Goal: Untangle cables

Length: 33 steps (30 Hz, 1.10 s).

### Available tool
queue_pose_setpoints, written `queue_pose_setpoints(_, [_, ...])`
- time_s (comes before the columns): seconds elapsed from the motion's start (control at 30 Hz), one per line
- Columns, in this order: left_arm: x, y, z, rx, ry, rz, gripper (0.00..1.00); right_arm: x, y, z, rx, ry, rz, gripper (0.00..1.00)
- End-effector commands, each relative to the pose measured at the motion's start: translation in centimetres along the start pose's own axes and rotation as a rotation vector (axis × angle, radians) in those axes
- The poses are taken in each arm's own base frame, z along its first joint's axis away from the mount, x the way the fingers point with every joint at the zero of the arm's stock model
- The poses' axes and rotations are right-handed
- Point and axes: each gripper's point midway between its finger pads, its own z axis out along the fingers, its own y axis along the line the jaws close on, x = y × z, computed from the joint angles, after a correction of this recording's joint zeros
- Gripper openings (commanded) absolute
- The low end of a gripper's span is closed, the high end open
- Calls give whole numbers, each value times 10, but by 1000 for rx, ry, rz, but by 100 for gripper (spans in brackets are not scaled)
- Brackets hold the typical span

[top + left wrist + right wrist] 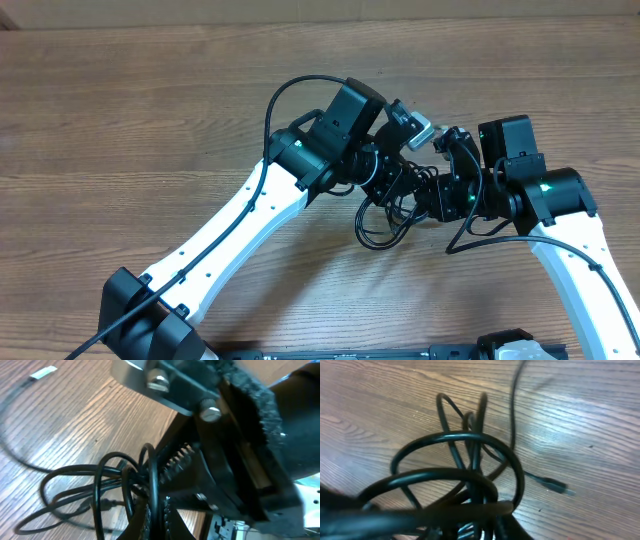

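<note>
The cables (380, 232) are a knot of thin black loops held above the wooden table, between the two arms. My left gripper (392, 185) reaches into the knot from the left. In the left wrist view it (155, 520) is shut, with one black strand of the cables (95, 485) pinched between its toothed jaws. My right gripper (440, 195) pushes into the knot from the right. In the right wrist view, blurred loops of the cables (455, 440) cover its jaws (485, 527), hiding how they stand. One small plug end (555, 485) hangs loose above the wood.
The right arm's black gripper body (240, 435) fills the upper right of the left wrist view, close to my left jaws. A loose strand with a pale tip (42, 372) trails off at the far left. Both white arms (240, 230) come in from the near edge.
</note>
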Motion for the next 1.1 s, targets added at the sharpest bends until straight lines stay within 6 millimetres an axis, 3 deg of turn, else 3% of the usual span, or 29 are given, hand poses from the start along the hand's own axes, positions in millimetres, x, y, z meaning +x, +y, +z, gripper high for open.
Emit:
queue_pose_setpoints(0.0, [-1,-28,-1,128,-4,57,4,-7,5,-4,-16,-36,-15,15])
queue_pose_setpoints(0.13, [-1,-27,-1,126,-4,57,4,-8,5,-4,-15,-37,-12,4])
queue_pose_setpoints(0.33, [-1,-27,-1,127,-2,56,4,-10,6,-4,-19,-46,-13,4])
queue_pose_setpoints(0.37, [-1,-27,-1,127,-3,56,4,-10,6,-4,-23,-46,-13,8])
queue_pose_setpoints(0.4, [-1,-27,-1,127,-3,56,4,-10,6,-4,-23,-45,-13,24])
queue_pose_setpoints(0.5, [-1,-30,-1,141,-3,56,4,-10,7,-4,-23,-47,-13,28])
queue_pose_setpoints(0.7, [-1,-33,-2,162,-2,57,4,-11,7,-4,-27,-52,-15,4])
queue_pose_setpoints(0.9, [0,-29,-1,136,2,52,4,-13,7,-4,-27,-57,5,4])
queue_pose_setpoints(1.07, [4,11,0,-97,12,-96,4,-12,7,-4,-26,-56,6,4])
